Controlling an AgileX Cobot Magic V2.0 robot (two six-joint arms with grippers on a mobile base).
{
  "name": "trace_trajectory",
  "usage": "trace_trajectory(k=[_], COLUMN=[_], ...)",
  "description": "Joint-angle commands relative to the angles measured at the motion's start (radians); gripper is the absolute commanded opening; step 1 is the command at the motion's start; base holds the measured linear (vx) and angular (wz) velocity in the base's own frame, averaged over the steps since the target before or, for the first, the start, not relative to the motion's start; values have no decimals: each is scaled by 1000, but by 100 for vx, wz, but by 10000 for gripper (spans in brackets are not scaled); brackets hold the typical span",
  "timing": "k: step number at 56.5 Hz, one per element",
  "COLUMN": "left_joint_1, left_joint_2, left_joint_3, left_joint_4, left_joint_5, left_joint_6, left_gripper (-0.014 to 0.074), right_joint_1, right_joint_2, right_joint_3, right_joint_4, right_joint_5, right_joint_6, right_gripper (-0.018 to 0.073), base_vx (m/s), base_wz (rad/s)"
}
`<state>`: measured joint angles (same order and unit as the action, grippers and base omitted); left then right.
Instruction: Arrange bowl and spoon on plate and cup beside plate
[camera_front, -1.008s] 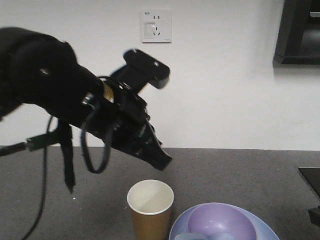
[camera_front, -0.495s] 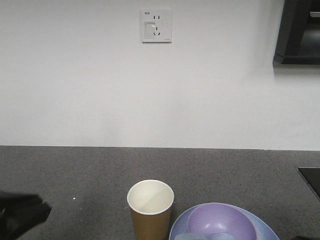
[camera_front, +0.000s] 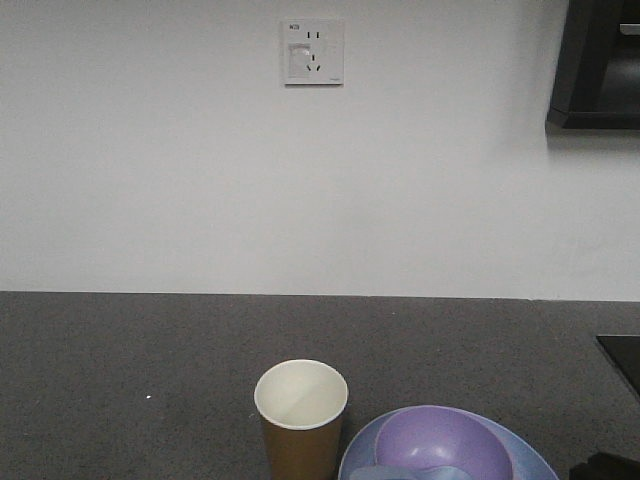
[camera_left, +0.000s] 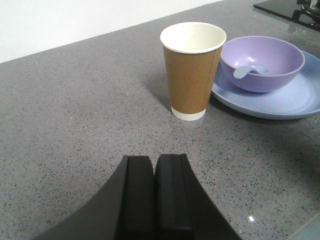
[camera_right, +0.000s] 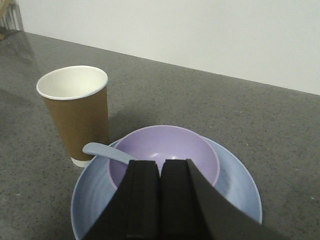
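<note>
Left pincer (camera_left: 154, 200) sits low at the near edge of the left wrist view, both fingers pressed together with only a thin seam between them, holding nothing, hovering over the bare grey speckled counter (camera_left: 75, 115). Past it the cup (camera_left: 192, 70) stands upright on the counter, brown outside, cream inside, empty. Just beside the cup, on its right in this view, lies the plate (camera_left: 280, 100), its rim close to the cup base; contact cannot be told. The bowl (camera_left: 262, 62) sits on the plate, upright, and the spoon (camera_left: 248, 71) rests inside it, scoop down in the bowl. Right pincer (camera_right: 161, 200) fills the bottom of the right wrist view, fingers closed flat against each other, gripping nothing, held short of the plate, to its right in the front view. In that view the spoon handle sticks out over the bowl rim toward the cup, above the plate. Front view: cup, plate and bowl sit at the bottom edge, cup left of the plate. Behind them the counter runs back to a white wall (camera_front: 300, 190) with a wall socket (camera_front: 312, 51) high up, and a dark cabinet (camera_front: 595, 65) at the top right corner.
</note>
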<state>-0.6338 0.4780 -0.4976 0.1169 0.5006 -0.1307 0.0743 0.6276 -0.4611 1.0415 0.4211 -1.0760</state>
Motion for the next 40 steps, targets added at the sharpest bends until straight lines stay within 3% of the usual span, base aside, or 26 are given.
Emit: trace_trajectory(k=[1,28,32,40], left_joint_1=[2,9,54,221], left_joint_2=[5,2,-21,-129], left_joint_3=[-25,4,47,204], left_joint_4=[-4,-3,-5,-15], left_joint_5=[-84,-123,-213,-481], left_joint_6=[-12,-7,11,23], left_gripper=[-3,-3,-3,-3], right_joint_1=[-1,-1,-1,-1], right_joint_2=[-1,-1,-1,-1], right_joint_3=[-27,-27,-27,-27], right_joint_4=[48,47,47,47], right_joint_5=[-31,-32,-32,-32], right_joint_6=[-4,-4,-4,-4], right_gripper=[-7,-7,-7,-7], base_vx=[0,0,0,0], base_wz=[0,0,0,0])
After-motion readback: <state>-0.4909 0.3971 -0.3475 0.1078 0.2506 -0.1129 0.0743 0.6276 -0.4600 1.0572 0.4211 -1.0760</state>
